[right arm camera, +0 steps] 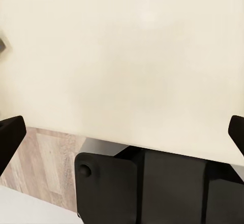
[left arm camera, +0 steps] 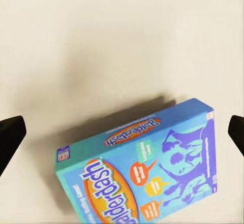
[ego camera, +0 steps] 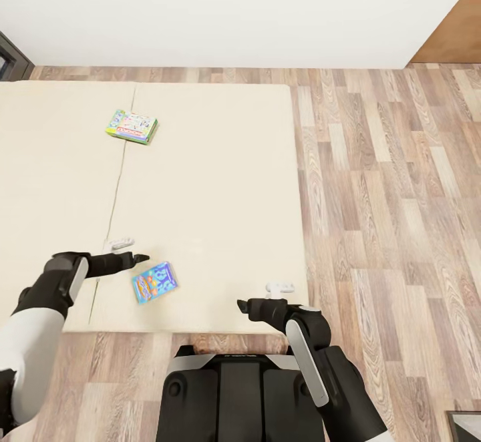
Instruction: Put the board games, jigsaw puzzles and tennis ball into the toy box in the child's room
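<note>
You are looking down on a cream bed (ego camera: 214, 181) that fills the left and middle of the head view, with a seam running from its far edge toward its near edge. Pale wood-plank floor (ego camera: 394, 215) lies along its right side and near edge, and a white wall (ego camera: 234, 8) runs behind.

Near the bed's near edge, just right of the seam, a blue board game box (ego camera: 155, 282) lies flat and turned at an angle. In the left wrist view its blue lid (left arm camera: 147, 173) carries an orange oval with the word "Balderdash" and purple figures. A second board game (ego camera: 132, 126), green with a busy printed lid, lies flat toward the far edge, across the seam.

Your left tool (ego camera: 139, 257) hovers just beside the blue box, fingers spread wide and holding nothing. Your right tool (ego camera: 243, 307) hangs over the bed's near edge, fingers likewise spread wide and empty.
</note>
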`<state>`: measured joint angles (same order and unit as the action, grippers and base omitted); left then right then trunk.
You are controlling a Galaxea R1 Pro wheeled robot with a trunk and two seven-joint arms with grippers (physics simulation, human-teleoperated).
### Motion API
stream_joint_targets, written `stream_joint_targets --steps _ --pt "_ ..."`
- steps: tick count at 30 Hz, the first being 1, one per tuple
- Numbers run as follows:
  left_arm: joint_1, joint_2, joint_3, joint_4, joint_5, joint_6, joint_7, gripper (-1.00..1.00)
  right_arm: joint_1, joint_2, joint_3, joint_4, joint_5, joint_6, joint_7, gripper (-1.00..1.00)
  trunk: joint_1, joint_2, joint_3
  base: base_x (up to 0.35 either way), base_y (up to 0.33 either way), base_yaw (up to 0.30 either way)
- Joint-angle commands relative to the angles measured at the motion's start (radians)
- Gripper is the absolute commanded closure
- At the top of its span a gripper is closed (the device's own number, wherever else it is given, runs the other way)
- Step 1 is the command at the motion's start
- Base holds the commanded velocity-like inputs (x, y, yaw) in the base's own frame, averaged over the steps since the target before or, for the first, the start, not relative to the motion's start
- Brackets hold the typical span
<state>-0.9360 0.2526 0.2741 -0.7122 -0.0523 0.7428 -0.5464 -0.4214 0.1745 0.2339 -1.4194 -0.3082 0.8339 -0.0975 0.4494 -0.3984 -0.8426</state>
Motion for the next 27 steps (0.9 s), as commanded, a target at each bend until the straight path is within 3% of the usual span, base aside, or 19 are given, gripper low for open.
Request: stream_joint_targets --steps 1,6,12,27 --pt "0.000 0.004 0.004 -0.001 -0.007 0.009 -0.017 -1.00 0.000 0.000 0.001 -0.001 -0.010 0.004 -0.010 -1.00 0.001 -0.002 -0.001 0.000 0.000 0.000" --pt "0.011 0.020 0.005 -0.002 -0.011 0.017 -0.047 -1.00 0.000 0.000 0.001 -0.001 -0.011 0.004 -0.010 -1.00 0.001 -0.002 -0.001 0.000 0.000 0.000" --pt "0.034 0.017 0.002 0.008 -0.012 0.010 -0.035 -1.00 0.000 0.000 0.001 -0.001 -0.011 0.004 -0.010 -1.00 0.001 -0.002 -0.001 0.000 0.000 0.000" --pt "0.046 -0.006 0.003 0.080 -0.013 0.003 0.107 -1.00 0.000 0.000 0.001 0.000 -0.008 0.004 -0.010 -1.00 0.001 -0.002 -0.001 0.000 0.000 0.000"
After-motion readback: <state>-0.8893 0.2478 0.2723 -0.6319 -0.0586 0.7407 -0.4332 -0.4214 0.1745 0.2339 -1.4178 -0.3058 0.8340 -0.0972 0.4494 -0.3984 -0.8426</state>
